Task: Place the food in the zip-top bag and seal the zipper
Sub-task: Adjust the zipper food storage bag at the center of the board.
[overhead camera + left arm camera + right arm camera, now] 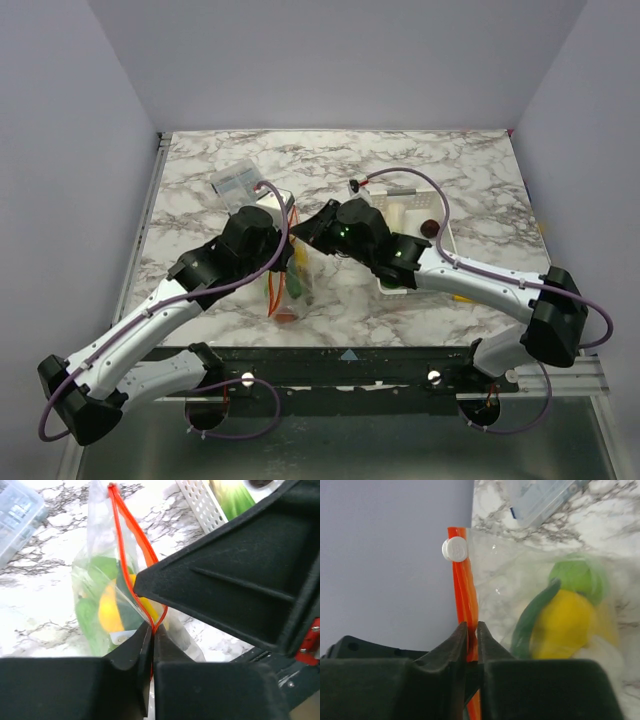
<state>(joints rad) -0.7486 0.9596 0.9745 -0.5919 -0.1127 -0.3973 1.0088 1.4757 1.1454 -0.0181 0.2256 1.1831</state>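
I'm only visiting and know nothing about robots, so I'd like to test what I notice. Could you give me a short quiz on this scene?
1. True or false: the bag is empty.
2. What does the right gripper pinch? A) a basket rim B) the zipper C) a lemon
3. Fill in: the round tab on the zipper is ____.

Key
1. False: yellow and green food lies inside.
2. B
3. white
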